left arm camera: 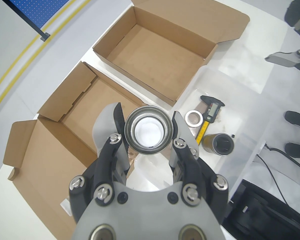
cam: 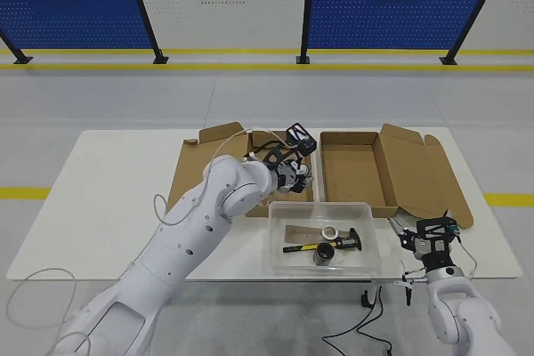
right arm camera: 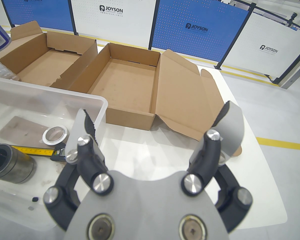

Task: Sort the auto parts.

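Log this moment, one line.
left end effector: shut on labelled can | right end effector: open | bin: digital caliper, ring, bearing

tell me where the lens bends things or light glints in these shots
left wrist view: the wide lens curves the table edge, and the rim of the can in the left claw glints; right wrist view: the fence post leans, and the clear bin rim has a soft sheen; top view: even light, and the cardboard box edges look straight

Clear bin (cam: pixel 320 206) logged at bench (cam: pixel 98 196) front edge, caliper (cam: pixel 325 244) inside. Two open cartons (cam: pixel 351 173) at bin's 12 o'clock. Left hand (cam: pixel 294 176) positioned at 11 o'clock, right hand (cam: pixel 424 233) at 3 o'clock.
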### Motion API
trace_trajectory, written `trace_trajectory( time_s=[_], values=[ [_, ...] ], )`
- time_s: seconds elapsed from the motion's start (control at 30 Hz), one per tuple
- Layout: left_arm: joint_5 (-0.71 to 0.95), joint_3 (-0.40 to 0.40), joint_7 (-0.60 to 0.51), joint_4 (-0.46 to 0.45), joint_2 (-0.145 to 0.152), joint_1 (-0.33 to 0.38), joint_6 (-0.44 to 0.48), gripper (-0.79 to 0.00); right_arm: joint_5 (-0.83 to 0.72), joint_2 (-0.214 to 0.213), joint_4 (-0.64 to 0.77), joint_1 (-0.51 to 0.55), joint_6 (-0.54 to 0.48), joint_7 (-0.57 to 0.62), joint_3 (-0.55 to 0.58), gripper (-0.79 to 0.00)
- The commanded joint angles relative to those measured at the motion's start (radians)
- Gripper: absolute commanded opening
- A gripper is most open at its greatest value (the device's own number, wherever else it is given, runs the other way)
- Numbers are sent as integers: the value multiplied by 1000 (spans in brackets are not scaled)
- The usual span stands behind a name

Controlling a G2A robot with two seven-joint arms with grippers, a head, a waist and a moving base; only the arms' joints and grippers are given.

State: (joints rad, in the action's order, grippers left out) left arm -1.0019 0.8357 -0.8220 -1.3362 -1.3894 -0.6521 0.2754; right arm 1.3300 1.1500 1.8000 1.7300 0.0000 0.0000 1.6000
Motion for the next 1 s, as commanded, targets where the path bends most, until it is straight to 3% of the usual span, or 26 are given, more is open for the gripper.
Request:
trace_trajectory(
  time_s=[0.0,0.47,0.97],
  values=[
    [-5,-25,26,61,-11,24,-8,-785,0,0,0,0,0,0,0,0],
    [-24,-186,176,396,-111,134,-57,-785,0,0,0,0,0,0,0,0],
    [-12,-309,244,700,-243,218,-20,-785,0,0,0,0,0,0,0,0]
  ],
)
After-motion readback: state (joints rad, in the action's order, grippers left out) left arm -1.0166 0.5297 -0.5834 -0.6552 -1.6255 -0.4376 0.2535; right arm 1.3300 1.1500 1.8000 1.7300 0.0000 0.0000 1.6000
